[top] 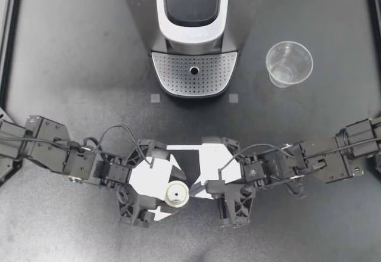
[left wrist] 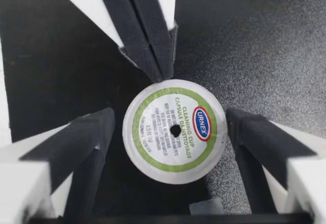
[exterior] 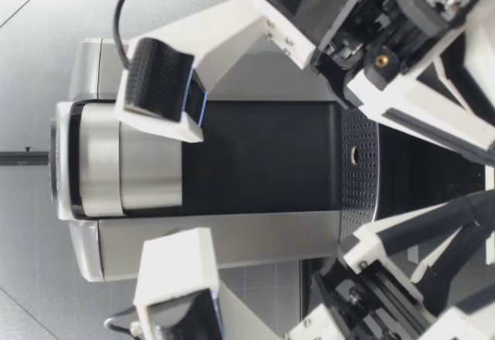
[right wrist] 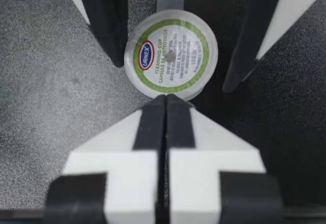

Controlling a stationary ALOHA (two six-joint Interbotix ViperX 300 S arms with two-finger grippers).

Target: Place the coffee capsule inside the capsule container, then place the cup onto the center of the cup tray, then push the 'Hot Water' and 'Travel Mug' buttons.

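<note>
Overhead camera straight down, low one across table [top: 71, 65], both wrist cameras near capsule [left wrist: 174, 131].

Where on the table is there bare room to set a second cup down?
The widest bare patch of table lies between the coffee machine and the table's edge at my left. A smaller one lies between the clear cup and my right arm. It is crowded around the capsule, where my left gripper and my right gripper meet.
</note>
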